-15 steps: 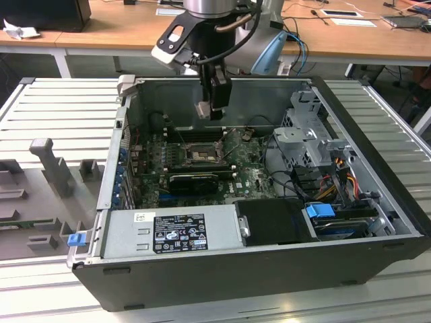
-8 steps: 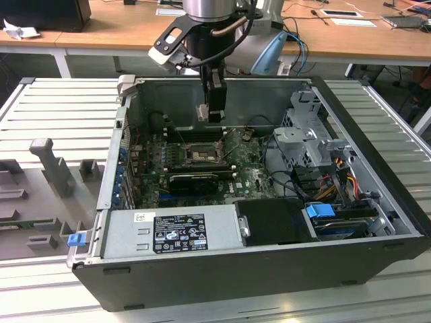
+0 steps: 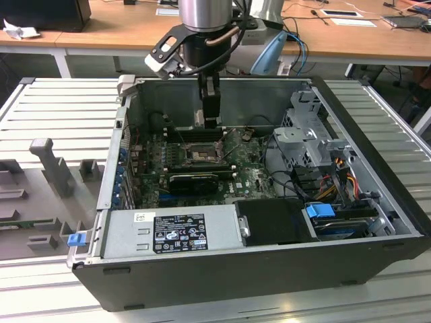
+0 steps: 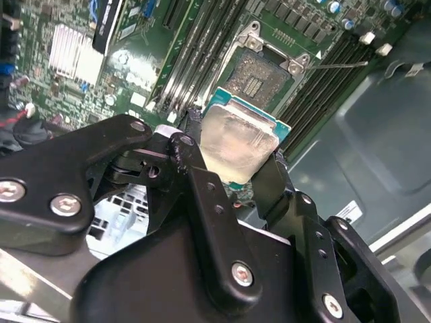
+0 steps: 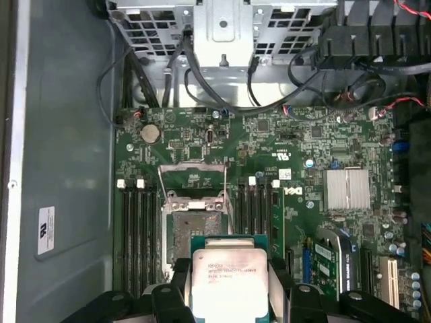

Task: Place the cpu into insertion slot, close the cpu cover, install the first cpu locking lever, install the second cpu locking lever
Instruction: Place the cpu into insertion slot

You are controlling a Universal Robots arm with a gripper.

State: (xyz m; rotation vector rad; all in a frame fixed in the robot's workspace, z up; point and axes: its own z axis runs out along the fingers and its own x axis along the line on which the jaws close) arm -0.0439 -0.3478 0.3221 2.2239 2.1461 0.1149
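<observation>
The jaws are clenched on the cpu (image 5: 227, 282), gripping two opposite edges and holding it clear of the board (image 5: 303, 145). It is offset from the slot (image 5: 185, 229), and in the second wrist view it looks tilted. The cover (image 5: 194, 201) is swung open on the slot's far side, toward the drive cage (image 5: 222, 27), so the slot's contacts are bare.

Risks, as I judge them:
- The chip is neither centred nor level. If it comes down this way, a corner could land on the contacts and bend them.
- The hold is only on thin edges, so a slip or twist could drop the chip onto the board.
- If the chip's notches do not match the slot, it will sit proud and the cover will bind on it.
- The raised cover and the thin lever (image 4: 333, 65) stand near the path and could snag a finger.

Count:
- one cpu
- one slot
- one cover
- one lever I can make out
- two banks of memory slots, one on each side of the slot
- one finned heatsink (image 5: 347, 188)
- one coin cell (image 5: 149, 132)
</observation>
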